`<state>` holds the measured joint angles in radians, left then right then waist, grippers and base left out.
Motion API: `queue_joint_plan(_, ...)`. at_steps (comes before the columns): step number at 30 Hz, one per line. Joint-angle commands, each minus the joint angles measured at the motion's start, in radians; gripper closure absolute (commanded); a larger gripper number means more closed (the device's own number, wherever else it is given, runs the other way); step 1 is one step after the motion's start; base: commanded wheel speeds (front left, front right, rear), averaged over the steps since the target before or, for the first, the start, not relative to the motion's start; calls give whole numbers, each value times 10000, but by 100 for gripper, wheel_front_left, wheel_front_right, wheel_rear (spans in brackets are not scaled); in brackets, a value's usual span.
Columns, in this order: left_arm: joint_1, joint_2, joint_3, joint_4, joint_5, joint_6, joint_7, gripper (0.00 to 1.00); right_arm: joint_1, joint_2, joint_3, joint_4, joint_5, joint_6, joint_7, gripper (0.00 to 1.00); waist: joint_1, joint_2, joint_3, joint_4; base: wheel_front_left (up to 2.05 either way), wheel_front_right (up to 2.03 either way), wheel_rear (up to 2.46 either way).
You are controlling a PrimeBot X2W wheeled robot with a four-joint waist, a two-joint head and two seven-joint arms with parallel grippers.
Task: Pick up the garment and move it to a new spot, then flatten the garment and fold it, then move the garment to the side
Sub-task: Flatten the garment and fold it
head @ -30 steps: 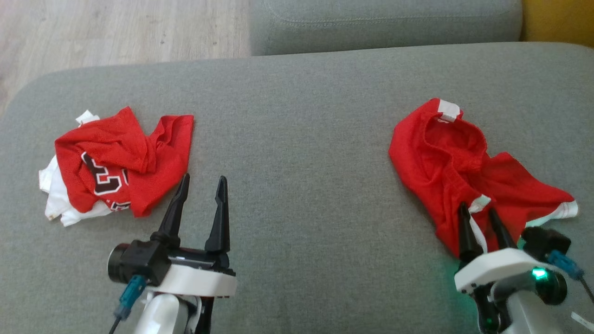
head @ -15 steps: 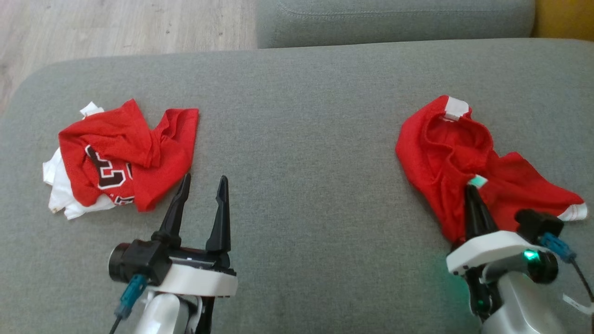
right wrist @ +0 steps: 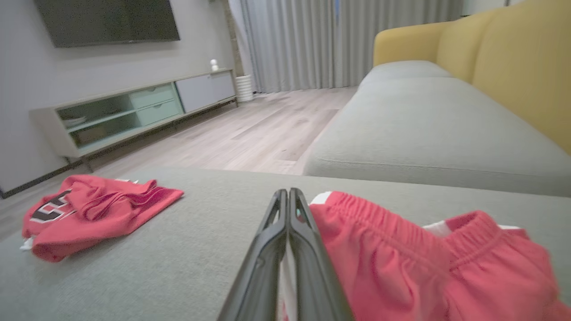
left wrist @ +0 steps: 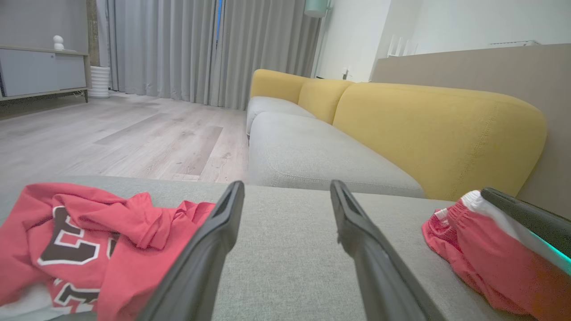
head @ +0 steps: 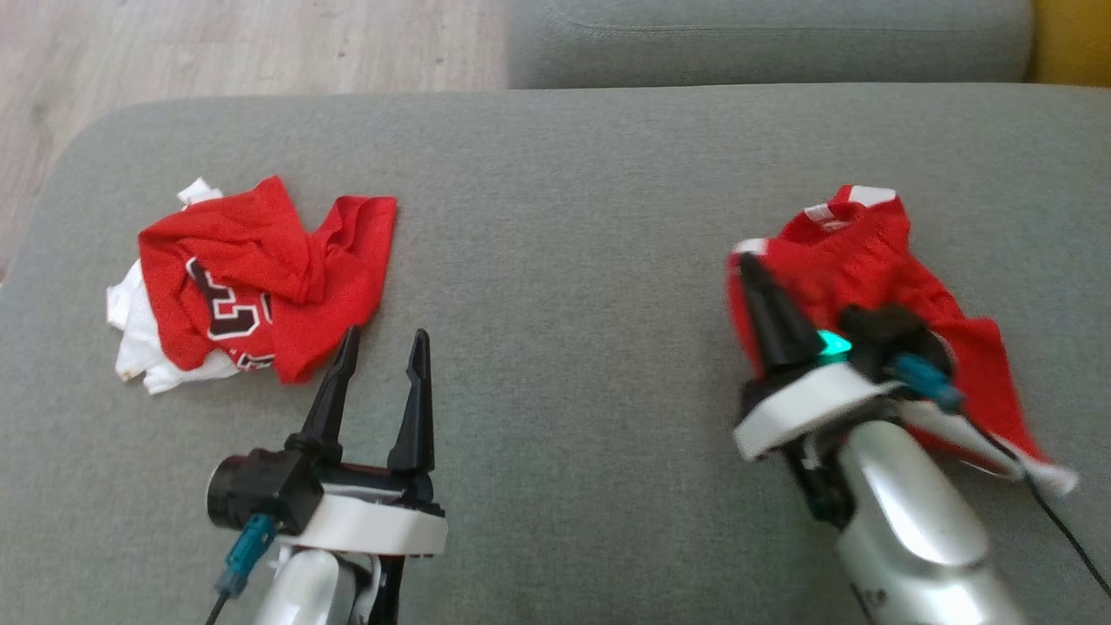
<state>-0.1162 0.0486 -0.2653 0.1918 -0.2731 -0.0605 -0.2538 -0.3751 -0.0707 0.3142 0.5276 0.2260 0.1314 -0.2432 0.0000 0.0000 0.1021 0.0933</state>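
Find red shorts (head: 877,260) on the right part of the grey sofa seat (head: 564,217), bunched, elastic waistband toward the far edge, white trim at the hem. Blurred in head view there; cannot tell whether any part is off the seat.

Read right gripper (head: 748,265) fingers as pressed together at the left edge of the shorts. In right wrist view, a white sliver between them, so probably pinching a fold of cloth.

Note left gripper (head: 386,334) fingers spread, holding nothing, just beside a crumpled red jersey (head: 252,260) at left, well apart from the shorts.

Handling, judged:
- Light, limp, thin knit with no stiffness; expect droop and folding-over on any lift.
- Some slip risk with a single-layer pinch.
- Prefer a hold on the waistband, thicker and gathered.
- For flattening, take the two waistband corners, one per gripper.
- Nothing fragile; avoid catching the seat fabric in the pinch.
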Motion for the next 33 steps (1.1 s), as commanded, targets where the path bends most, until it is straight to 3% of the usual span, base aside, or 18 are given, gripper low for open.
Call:
queue_joint_plan(1,-399,16,210,-309,-61,81,-80,0,-561,47,560,-192,-53,-7,-28,100,0,0,48,106,0,0,0)
queue_joint_plan(8,-473,16,105,-258,-117,101,-80,0,-1282,-119,3121,1018,244,-7,66,100,0,0,151,616,0,0,0)
queue_joint_plan(16,-451,16,130,-225,-140,125,-80,0,-1803,-52,5158,2300,1147,-7,-13,100,0,0,208,965,0,0,0)
queue_joint_plan(17,-442,16,140,-226,-139,129,-80,0,-1866,-40,5358,2404,1264,-7,-24,92,0,0,210,967,0,0,0)
queue_joint_plan(18,-431,16,155,-231,-134,134,-80,0,-1929,-29,5510,2522,1363,-7,-35,0,0,0,209,958,0,0,0)
queue_joint_plan(27,-398,16,392,-309,-89,188,-80,0,-2130,30,5751,2678,1983,-7,-154,0,0,0,120,400,0,0,0)
queue_joint_plan(33,-393,16,623,-412,0,150,-80,0,-1630,-454,4613,1330,2053,-7,-181,0,0,0,-47,-295,0,0,0)
